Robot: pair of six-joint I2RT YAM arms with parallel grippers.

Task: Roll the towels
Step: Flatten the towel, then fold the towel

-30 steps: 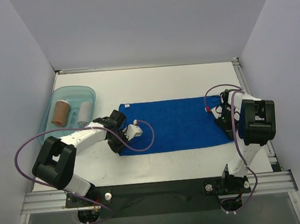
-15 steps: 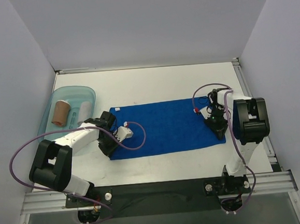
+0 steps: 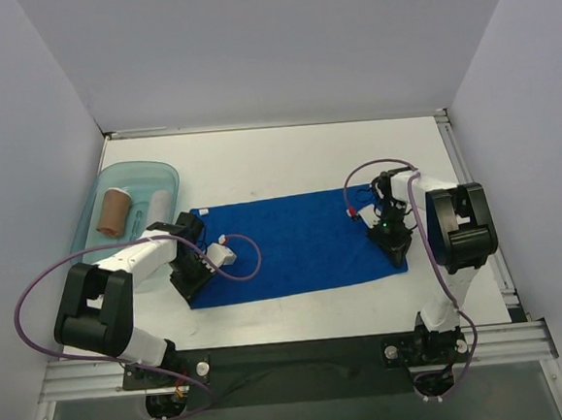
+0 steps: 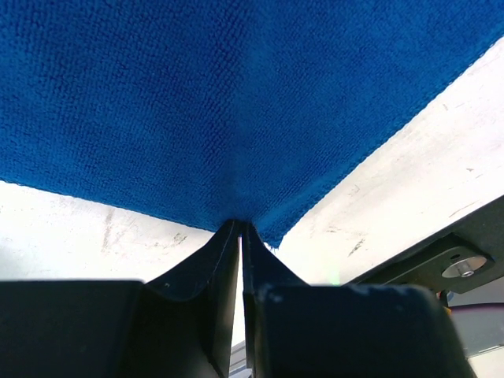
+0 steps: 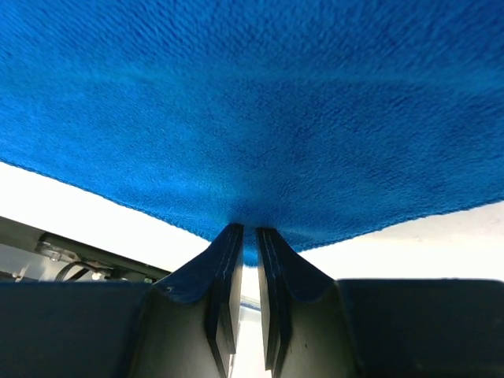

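Nearby, a teal tray at the tabletop's left edge holds a tan towel and a white towel, both rolled, close to the left arm. The blue towel lies flat. The left hand and the right hand are at its near corners (the left clenched on cloth, the right slightly open). Towel and hands have slid leftward since a second ago.

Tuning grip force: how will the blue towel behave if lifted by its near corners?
Likely floppy: the blue towel lies flat and puckers into a crease where the left gripper pinches its edge. Probably light for its area, and the terry pile looks grippy, so the thin pinch of the left gripper should hold.
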